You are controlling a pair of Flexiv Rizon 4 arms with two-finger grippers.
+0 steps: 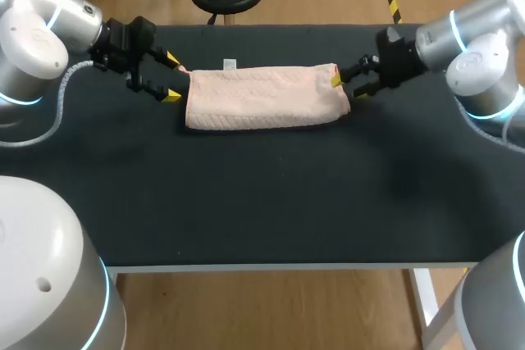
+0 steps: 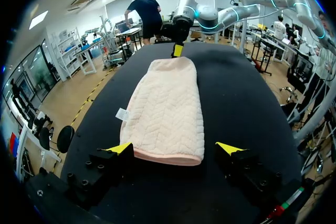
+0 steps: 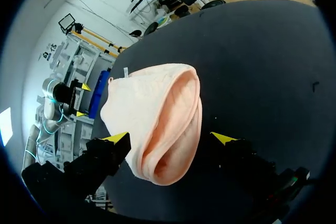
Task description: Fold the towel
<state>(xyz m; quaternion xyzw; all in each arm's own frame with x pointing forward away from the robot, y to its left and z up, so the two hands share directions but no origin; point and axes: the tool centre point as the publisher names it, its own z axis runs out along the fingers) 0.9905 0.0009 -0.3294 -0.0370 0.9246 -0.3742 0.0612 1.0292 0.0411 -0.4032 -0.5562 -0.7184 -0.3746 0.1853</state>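
A pale pink towel (image 1: pixel 262 97) lies folded into a long band across the far half of the black table (image 1: pixel 262 202), with a small white tag (image 1: pixel 230 63) at its far edge. My left gripper (image 1: pixel 172 78) stands open at the towel's left end. In the left wrist view that rounded end of the towel (image 2: pixel 165 114) sits just ahead of and between the gripper's (image 2: pixel 175 148) spread fingers, neither finger pressing on it. My right gripper (image 1: pixel 347 88) is open at the right end, where the layered end of the towel (image 3: pixel 157 114) lies between its (image 3: pixel 170 138) fingers without being clamped.
The dark tabletop stretches bare from the towel to the front edge (image 1: pixel 262 266). Each wrist view shows my other arm's gripper at the towel's far end: the right one (image 2: pixel 177 50) and the left one (image 3: pixel 81 99).
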